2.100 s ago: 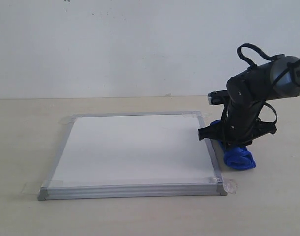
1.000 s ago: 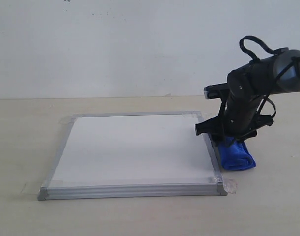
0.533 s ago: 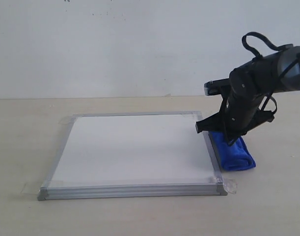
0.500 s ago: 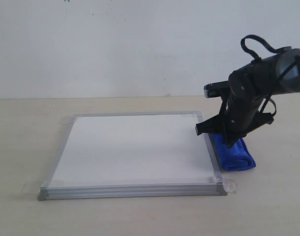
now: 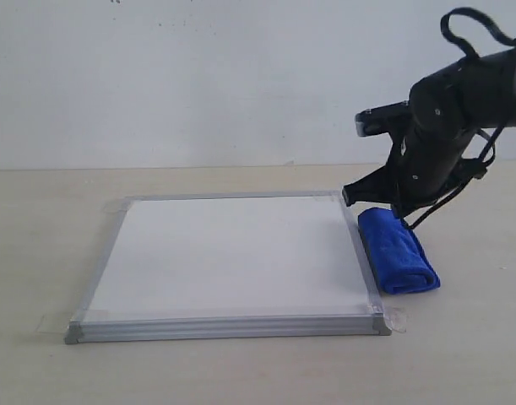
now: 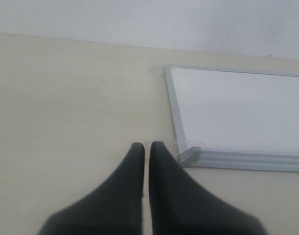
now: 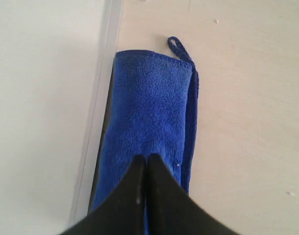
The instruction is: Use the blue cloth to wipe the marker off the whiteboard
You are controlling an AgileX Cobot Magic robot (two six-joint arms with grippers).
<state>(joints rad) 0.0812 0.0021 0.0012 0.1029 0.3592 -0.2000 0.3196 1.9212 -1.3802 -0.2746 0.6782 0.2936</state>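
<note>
blue cloth [image 7: 148,117] below right gripper [image 7: 145,160] (jaws pressed together), beside whiteboard [image 5: 232,253]

Right wrist view: the right gripper [image 7: 145,164] hides one end of the blue cloth [image 7: 149,112] from me, and the frame edge crops the whiteboard [image 7: 41,98]. Left wrist view: I see the whiteboard only in part, and the left gripper [image 6: 145,147] is cropped at its base. Exterior view: the right arm [image 5: 469,93] is cropped, but I can see its fingertips.
</note>
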